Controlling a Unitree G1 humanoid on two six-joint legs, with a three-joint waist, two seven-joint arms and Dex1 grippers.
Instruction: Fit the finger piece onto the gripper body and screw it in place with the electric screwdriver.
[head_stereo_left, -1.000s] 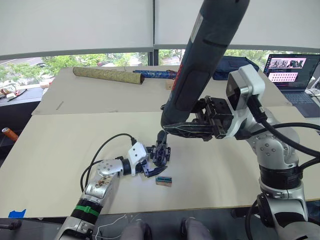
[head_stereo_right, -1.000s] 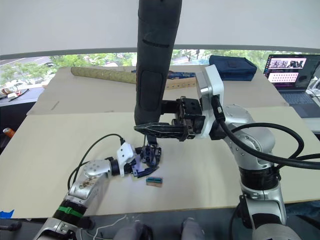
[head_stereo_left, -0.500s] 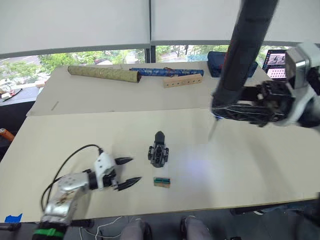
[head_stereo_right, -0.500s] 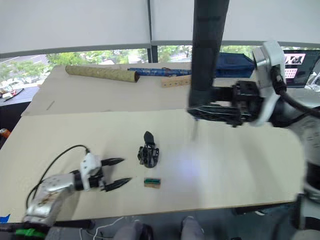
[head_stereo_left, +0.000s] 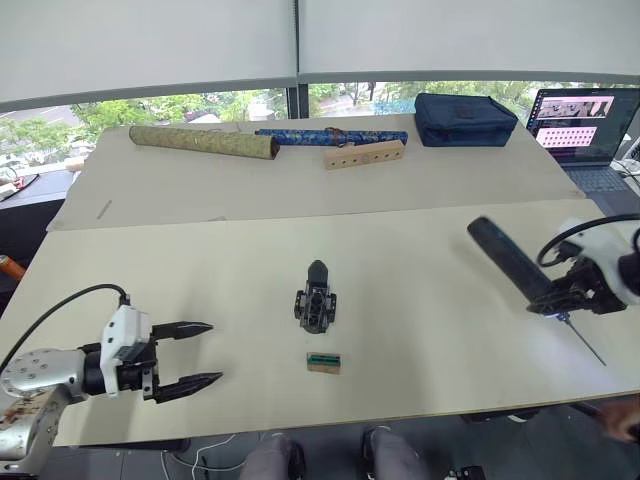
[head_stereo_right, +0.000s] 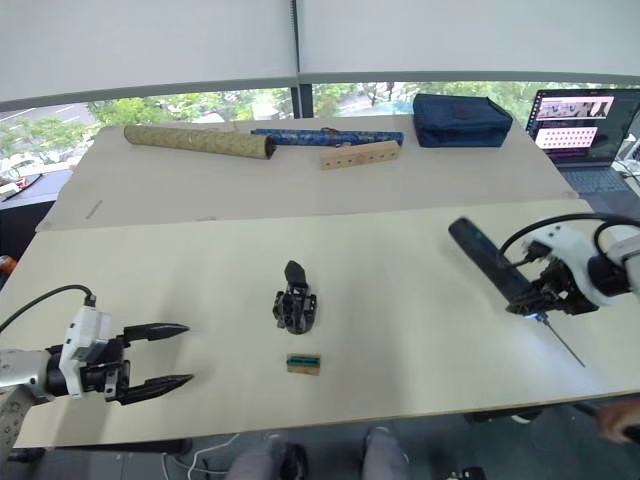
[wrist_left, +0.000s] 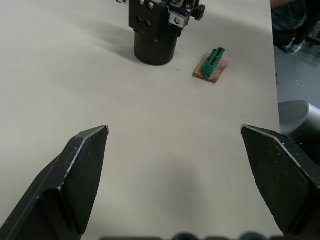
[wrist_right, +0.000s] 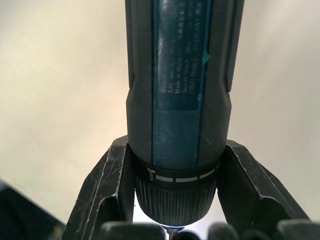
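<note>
While gripper body (head_stereo_left: 316, 303) stands alone at frame centre, pointed finger up, task looks near done or paused. Right gripper (head_stereo_left: 568, 296) at right edge clamps electric screwdriver (head_stereo_left: 512, 264). Left gripper (head_stereo_left: 187, 356) lower left, jaws apart, empty. Loose finger piece not made out.

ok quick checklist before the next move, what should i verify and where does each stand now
1. Screwdriver held firmly: ok, the right pincer is clamped around it near the bit end.
2. Left pincer free: ok, open and holding nothing, off toward the table's left edge.
3. Gripper body reachable: ok, it sits alone mid-table, neither pincer touching it.
4. Finger piece fitted and screwed: cannot tell; a pointed finger sticks out of the body, but the screws cannot be judged.
5. Bit clear of things: ok, it points toward the right table edge, away from the body.
6. Green-and-tan block: ok, lying apart from the body.
</note>
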